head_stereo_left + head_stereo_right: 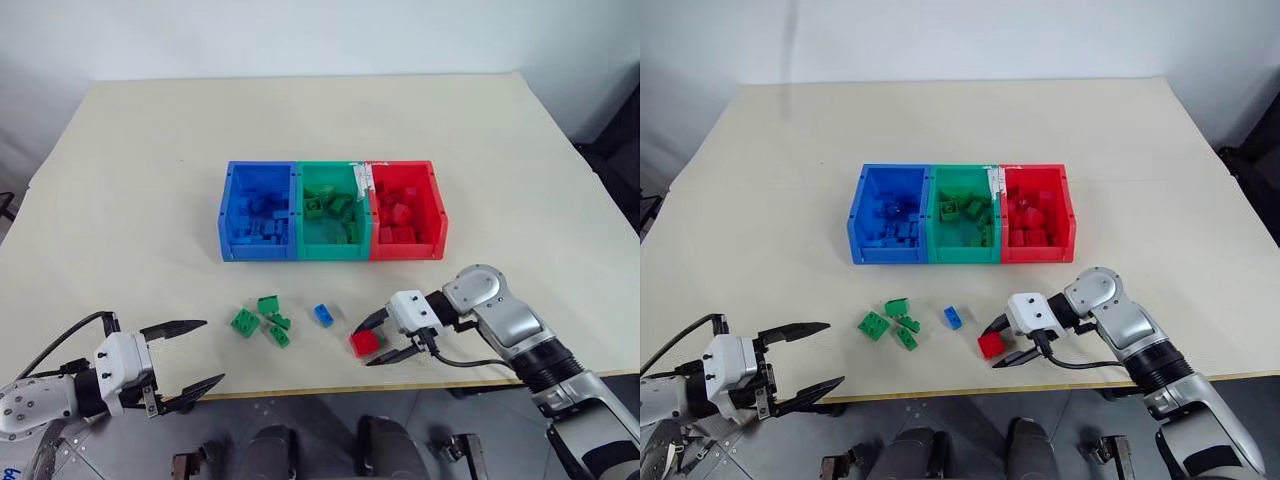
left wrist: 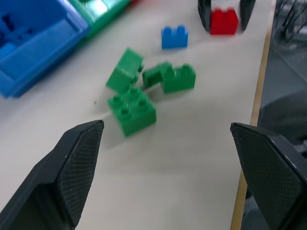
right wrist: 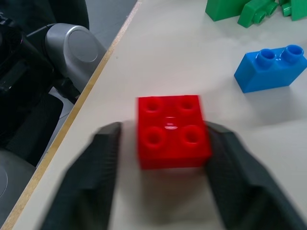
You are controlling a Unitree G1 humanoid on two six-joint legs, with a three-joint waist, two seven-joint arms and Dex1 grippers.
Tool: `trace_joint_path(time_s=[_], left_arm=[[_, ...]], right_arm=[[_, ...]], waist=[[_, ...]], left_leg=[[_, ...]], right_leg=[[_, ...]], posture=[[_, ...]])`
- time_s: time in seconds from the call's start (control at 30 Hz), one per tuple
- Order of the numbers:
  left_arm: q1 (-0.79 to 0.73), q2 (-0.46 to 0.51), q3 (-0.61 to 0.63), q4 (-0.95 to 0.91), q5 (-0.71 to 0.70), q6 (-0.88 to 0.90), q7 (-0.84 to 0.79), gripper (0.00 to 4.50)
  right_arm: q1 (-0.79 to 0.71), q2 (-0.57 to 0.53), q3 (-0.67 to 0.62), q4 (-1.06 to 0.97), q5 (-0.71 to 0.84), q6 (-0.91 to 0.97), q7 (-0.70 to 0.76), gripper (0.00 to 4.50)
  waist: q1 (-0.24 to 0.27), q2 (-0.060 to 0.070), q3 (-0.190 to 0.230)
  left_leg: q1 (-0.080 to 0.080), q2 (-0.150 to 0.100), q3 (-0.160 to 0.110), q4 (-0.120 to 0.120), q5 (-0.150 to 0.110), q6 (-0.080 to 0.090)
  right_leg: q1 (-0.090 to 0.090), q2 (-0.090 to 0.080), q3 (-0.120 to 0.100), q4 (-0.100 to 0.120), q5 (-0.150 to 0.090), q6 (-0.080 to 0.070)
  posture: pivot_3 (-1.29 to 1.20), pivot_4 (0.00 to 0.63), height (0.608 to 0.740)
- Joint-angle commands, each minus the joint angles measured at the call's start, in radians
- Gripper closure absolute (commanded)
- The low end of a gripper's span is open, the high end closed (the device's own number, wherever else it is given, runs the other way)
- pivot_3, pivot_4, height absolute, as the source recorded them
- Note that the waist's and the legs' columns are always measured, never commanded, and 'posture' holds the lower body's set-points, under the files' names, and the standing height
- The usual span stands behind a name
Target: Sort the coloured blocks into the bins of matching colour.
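Red plastic is seen between the right gripper's [image 1: 386,339] two black fingers: the red block [image 1: 364,343] sits on the table [image 1: 140,200] close to the front edge, with one finger just beside each flank. The jaws are narrowed around it, but whether they already press on it cannot be told. The blue block [image 1: 323,314] lies just beyond and to the left of the red one, apart from it. Further left, four green blocks [image 1: 262,319] are clustered together, some touching, also near the front edge. The left gripper [image 1: 186,353] is held at the table's front edge, left of the cluster and apart from it, its jaws spread wide with nothing between them. The joined bins [image 1: 333,252] stand mid-table, blue at left, green in the middle, red at right, each already holding bricks of its colour. Bare tabletop is left between bins and loose blocks, and wide bare margins are found on both sides and behind the bins.
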Motion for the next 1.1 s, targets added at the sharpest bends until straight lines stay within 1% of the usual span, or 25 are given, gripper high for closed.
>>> trace_joint_path(time_s=[0.03, 0.1, 0.17, 0.23, 0.27, 0.4, 0.47, 0.57, 0.63, 0.7, 0.73, 0.77, 0.83, 0.87, 0.97, 1.03, 1.1], left_arm=[[-0.017, -0.009, 0.015, -0.081, -0.090, 0.072, 0.039, 0.00], [-0.038, -0.004, 0.005, -0.107, -0.101, 0.097, 0.051, 0.00], [-0.082, -0.011, -0.008, -0.130, -0.127, 0.144, 0.092, 0.00], [-0.136, -0.027, -0.019, -0.145, -0.155, 0.187, 0.139, 0.00], [-0.169, -0.032, -0.031, -0.145, -0.161, 0.202, 0.154, 0.00], [-0.248, -0.026, -0.072, -0.143, -0.167, 0.246, 0.145, 0.00], [-0.284, -0.025, -0.092, -0.129, -0.152, 0.254, 0.144, 0.00], [-0.332, -0.029, -0.113, -0.095, -0.120, 0.242, 0.143, 0.00], [-0.356, -0.032, -0.120, -0.080, -0.115, 0.245, 0.146, 0.00], [-0.370, -0.035, -0.125, -0.074, -0.119, 0.250, 0.145, 0.00], [-0.372, -0.035, -0.129, -0.071, -0.118, 0.250, 0.142, 0.00], [-0.373, -0.035, -0.130, -0.068, -0.117, 0.248, 0.138, 0.00], [-0.371, -0.034, -0.136, -0.060, -0.116, 0.253, 0.134, 0.00], [-0.370, -0.030, -0.139, -0.055, -0.121, 0.262, 0.127, 0.00], [-0.388, -0.031, -0.149, -0.006, -0.083, 0.226, 0.116, 0.00], [-0.408, -0.024, -0.165, 0.044, -0.051, 0.192, 0.087, 0.00], [-0.435, -0.021, -0.187, 0.090, -0.029, 0.166, 0.052, 0.00]], right_arm=[[0.047, -0.033, -0.073, -0.034, 0.074, 0.008, 0.047, 3.03], [0.067, -0.044, -0.125, -0.061, 0.123, 0.052, 0.021, 3.03], [0.050, -0.037, -0.210, -0.054, 0.169, 0.134, -0.072, 3.03], [0.007, -0.019, -0.302, -0.009, 0.216, 0.223, -0.173, 3.03], [-0.031, -0.017, -0.344, 0.043, 0.213, 0.239, -0.227, 3.03], [-0.179, -0.003, -0.443, 0.220, 0.201, 0.281, -0.342, 3.03], [-0.263, 0.008, -0.455, 0.322, 0.156, 0.263, -0.404, 3.03], [-0.355, 0.029, -0.438, 0.450, 0.079, 0.211, -0.472, 3.03], [-0.387, 0.041, -0.425, 0.505, 0.033, 0.168, -0.501, 3.03], [-0.403, 0.053, -0.434, 0.527, 0.023, 0.163, -0.523, 3.03], [-0.402, 0.053, -0.441, 0.525, 0.021, 0.156, -0.525, 2.31], [-0.399, 0.053, -0.447, 0.523, 0.020, 0.149, -0.526, 2.06], [-0.376, 0.041, -0.472, 0.491, 0.041, 0.149, -0.514, 1.32], [-0.359, 0.032, -0.487, 0.467, 0.056, 0.144, -0.504, 1.04], [-0.280, 0.000, -0.548, 0.355, 0.120, 0.166, -0.460, 0.03], [-0.182, -0.040, -0.589, 0.243, 0.163, 0.190, -0.418, 0.03], [-0.051, -0.093, -0.626, 0.127, 0.200, 0.192, -0.353, 0.03]], waist=[[0.003, 0.000, 0.000], [0.003, 0.000, 0.000], [0.001, 0.000, 0.000], [0.001, 0.000, 0.000], [-0.001, 0.000, 0.000], [-0.003, 0.000, 0.000], [-0.004, 0.000, 0.000], [-0.004, 0.000, 0.000], [-0.004, 0.000, 0.000], [-0.003, 0.000, 0.000], [-0.002, 0.000, 0.000], [-0.002, 0.000, 0.000], [-0.002, 0.000, 0.000], [-0.002, 0.000, 0.000], [0.005, 0.000, 0.000], [0.012, 0.000, 0.000], [0.022, 0.000, 0.000]], left_leg=[[0.000, 0.000, 0.000, 0.000, 0.000, 0.000], [0.000, 0.000, 0.000, 0.000, 0.000, 0.000], [0.000, 0.000, 0.000, 0.000, 0.000, 0.000], [0.000, 0.000, 0.000, 0.000, 0.000, 0.000], [0.001, 0.000, 0.000, 0.001, 0.000, 0.000], [0.001, 0.000, 0.001, 0.001, 0.001, -0.001], [0.000, 0.000, 0.001, 0.000, 0.001, -0.001], [-0.001, 0.000, 0.002, 0.000, 0.001, -0.001], [-0.001, 0.000, 0.003, 0.000, 0.001, -0.001], [-0.001, 0.000, 0.003, 0.000, 0.001, -0.001], [-0.002, 0.000, 0.003, 0.000, 0.001, 0.000], [-0.002, 0.000, 0.003, 0.000, 0.001, 0.000], [-0.004, -0.001, 0.002, 0.000, 0.001, 0.000], [-0.004, -0.001, 0.002, 0.000, 0.001, 0.000], [-0.004, -0.001, 0.001, 0.000, 0.001, 0.000], [-0.005, -0.001, 0.002, 0.000, 0.001, 0.000], [-0.005, -0.001, 0.003, 0.000, 0.001, 0.000]], right_leg=[[0.000, 0.000, 0.000, 0.000, 0.000, 0.000], [0.001, 0.000, 0.000, 0.000, 0.000, 0.000], [0.001, 0.000, 0.000, 0.000, 0.000, 0.000], [0.001, 0.000, 0.000, 0.001, 0.000, 0.000], [0.001, 0.000, 0.001, 0.001, 0.000, 0.000], [0.000, 0.002, 0.001, 0.003, 0.000, 0.000], [-0.001, 0.002, 0.001, 0.003, 0.000, -0.001], [-0.003, 0.002, 0.001, 0.004, 0.000, -0.001], [-0.003, 0.002, 0.002, 0.004, 0.000, -0.001], [-0.003, 0.003, 0.002, 0.004, 0.000, -0.001], [-0.004, 0.002, 0.001, 0.005, 0.000, -0.001], [-0.004, 0.002, 0.002, 0.005, 0.000, -0.001], [-0.006, 0.002, 0.002, 0.006, 0.000, -0.001], [-0.006, 0.002, 0.002, 0.006, 0.000, -0.001], [-0.006, 0.002, 0.001, 0.006, 0.000, -0.001], [-0.006, 0.002, 0.001, 0.006, 0.000, -0.001], [-0.006, 0.002, 0.001, 0.006, 0.000, -0.001]], posture=[[0.00, 0.150, 0.740], [0.00, 0.150, 0.740], [0.00, 0.150, 0.740], [0.00, 0.150, 0.740], [0.00, 0.150, 0.740], [0.00, 0.150, 0.740], [0.00, 0.150, 0.740], [0.00, 0.150, 0.740], [0.00, 0.150, 0.740], [0.00, 0.150, 0.740], [0.00, 0.150, 0.740], [0.00, 0.150, 0.740], [0.00, 0.150, 0.740], [0.00, 0.150, 0.740], [0.00, 0.150, 0.740], [0.00, 0.150, 0.740], [0.00, 0.150, 0.740]])
